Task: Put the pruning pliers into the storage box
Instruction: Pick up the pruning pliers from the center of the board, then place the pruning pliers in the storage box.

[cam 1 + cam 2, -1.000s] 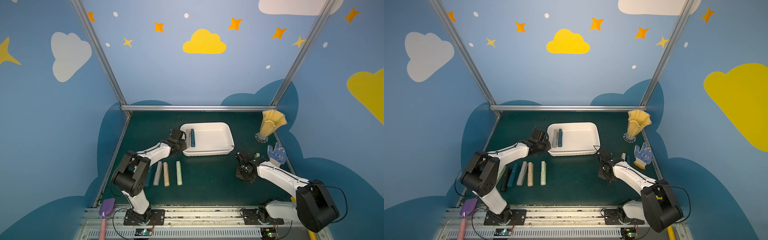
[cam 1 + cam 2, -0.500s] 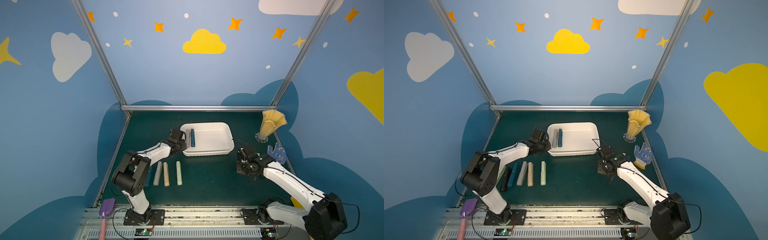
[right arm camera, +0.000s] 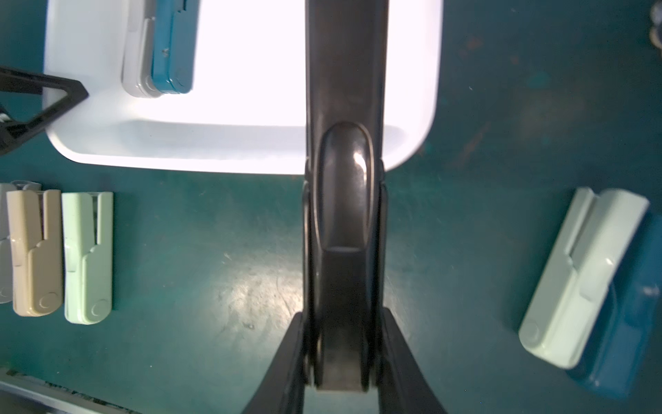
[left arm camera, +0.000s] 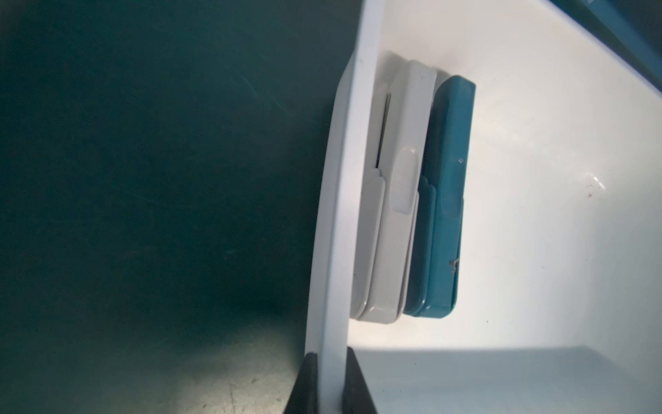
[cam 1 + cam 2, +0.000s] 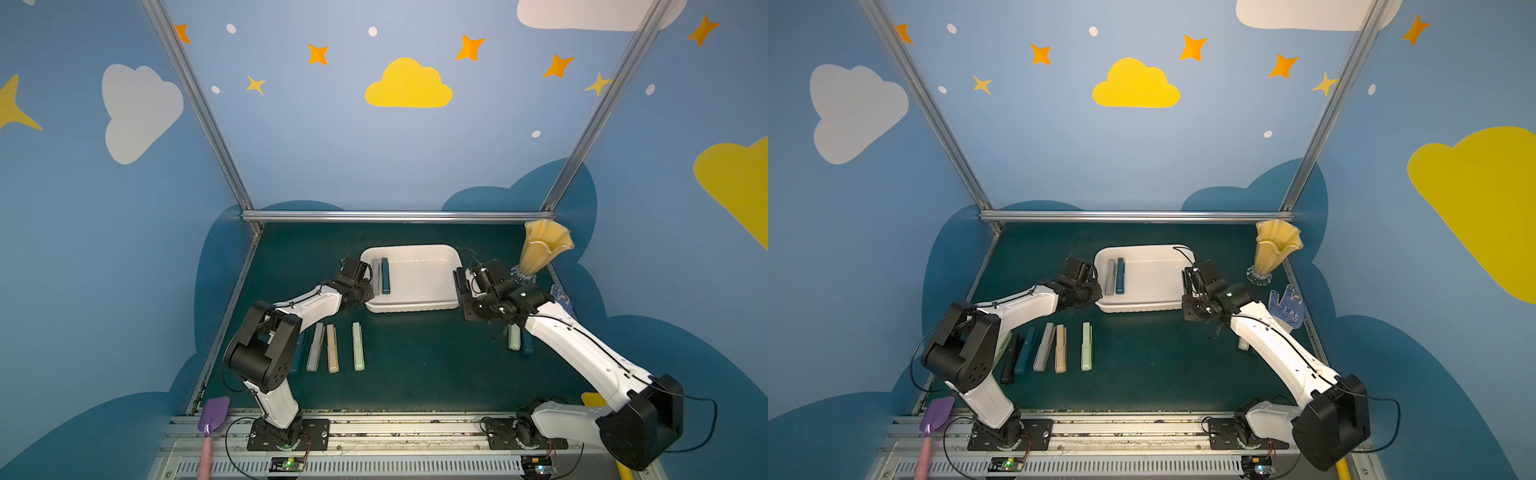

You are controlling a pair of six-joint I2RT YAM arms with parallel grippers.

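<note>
L gripper (image 4: 331, 380) is clenched on the side wall of the storage box (image 4: 344, 215), w/ one finger inside and one outside. Just ahead of it, inside the box & against that wall, a grey pruning plier (image 4: 397, 215) and a teal pruning plier (image 4: 446, 215) lie side by side, touching. R gripper (image 3: 344, 322) grasps a black pruning plier (image 3: 345, 200) lengthwise. The plier's far end reaches past the fingers, over the box's near rim. On the green mat (image 5: 415, 365), toward the L arm from R gripper, a beige plier (image 3: 36, 251) & a pale green plier (image 3: 87, 258) lie parallel, close together. Behind R gripper, under its forearm, a pale plier (image 5: 514, 336) sits right beside a blue plier (image 5: 528, 345). A yellow vase (image 5: 542, 249) stands just beyond R gripper.
</note>
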